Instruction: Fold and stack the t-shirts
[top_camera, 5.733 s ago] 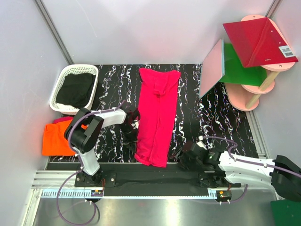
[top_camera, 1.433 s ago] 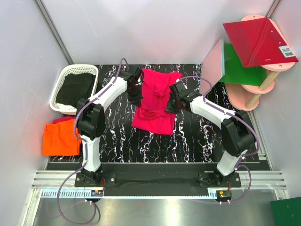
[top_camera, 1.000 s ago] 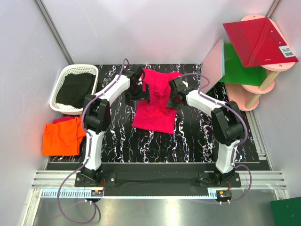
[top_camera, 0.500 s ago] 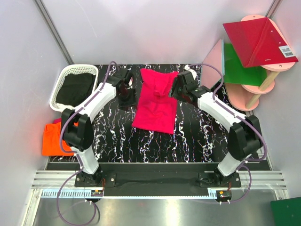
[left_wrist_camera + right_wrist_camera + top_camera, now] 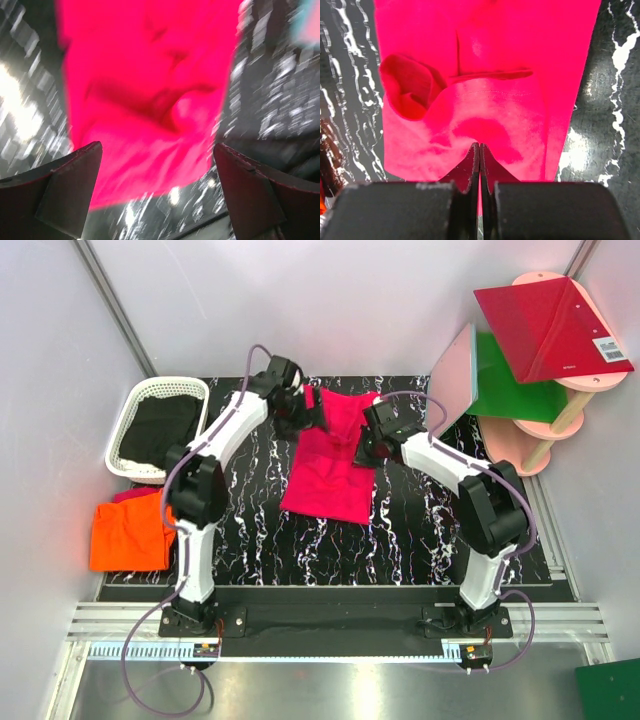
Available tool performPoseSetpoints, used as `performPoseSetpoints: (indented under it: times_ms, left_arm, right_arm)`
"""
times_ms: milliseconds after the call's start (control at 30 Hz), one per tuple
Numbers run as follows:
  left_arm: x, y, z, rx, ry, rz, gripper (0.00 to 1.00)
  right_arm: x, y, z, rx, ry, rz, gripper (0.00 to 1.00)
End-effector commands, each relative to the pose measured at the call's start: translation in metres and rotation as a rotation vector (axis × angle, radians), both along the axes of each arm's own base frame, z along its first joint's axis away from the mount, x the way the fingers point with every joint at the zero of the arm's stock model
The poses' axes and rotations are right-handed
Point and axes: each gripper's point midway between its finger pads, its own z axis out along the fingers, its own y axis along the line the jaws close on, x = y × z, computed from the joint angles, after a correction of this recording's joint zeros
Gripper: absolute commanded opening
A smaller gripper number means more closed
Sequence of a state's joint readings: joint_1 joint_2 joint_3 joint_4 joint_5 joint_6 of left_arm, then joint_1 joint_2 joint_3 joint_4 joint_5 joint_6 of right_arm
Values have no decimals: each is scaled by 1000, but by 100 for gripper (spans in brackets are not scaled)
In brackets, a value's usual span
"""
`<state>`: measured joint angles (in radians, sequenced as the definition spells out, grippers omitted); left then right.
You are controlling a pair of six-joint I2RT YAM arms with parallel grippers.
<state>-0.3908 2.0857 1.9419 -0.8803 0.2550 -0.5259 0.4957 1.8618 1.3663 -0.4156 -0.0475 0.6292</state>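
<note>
The hot pink t-shirt (image 5: 330,475) lies folded into a short rectangle on the black marbled mat (image 5: 420,530), its far part bunched. My left gripper (image 5: 303,412) hovers at the shirt's far left corner; in the blurred left wrist view the gripper (image 5: 160,200) is open, with the pink cloth (image 5: 150,90) beyond the fingers (image 5: 65,190). My right gripper (image 5: 366,447) is at the shirt's right edge, shut. In the right wrist view its tips (image 5: 479,146) hover above the pink cloth (image 5: 485,75); a pinched fold cannot be made out. The orange t-shirt (image 5: 125,535) lies folded on the mat's left edge.
A white basket (image 5: 118,435) holding dark cloth stands at the back left. At the back right, a pink shelf stand (image 5: 540,440) carries stiff red (image 5: 550,330) and green (image 5: 510,380) panels. White walls close in on three sides.
The shirt went from a long strip to a short folded rectangle. In the last second the left gripper swung back to the shirt's far left corner, and the right gripper closed at its right edge.
</note>
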Motion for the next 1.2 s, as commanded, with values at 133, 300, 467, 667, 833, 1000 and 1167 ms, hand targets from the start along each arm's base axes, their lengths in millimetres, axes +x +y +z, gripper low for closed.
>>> performPoseSetpoints:
  times_ms: [133,300,467,667,833,1000,1167]
  left_arm:
    - [62,-61,-3,-319,18,8,89]
    - [95,-63,-24,-364,-20,81,78]
    - [123,-65,-23,-429,-82,142,97]
    - [149,-65,-17,-492,-143,197,99]
    - [158,-70,-34,-505,-123,205,94]
    - [159,-70,-45,-484,-123,207,93]
    - [155,-61,-50,-428,-133,210,92]
  right_arm:
    - [-10,-11,45,19,-77,19,0]
    - [-19,-14,46,15,-67,46,0]
    - [-27,-18,50,9,-70,67,0]
    - [-36,-25,43,-21,-51,92,0]
    - [-37,-33,43,-41,-46,89,0]
    - [-39,-37,40,-48,-32,87,0]
    - [-39,-39,36,-47,-21,77,0]
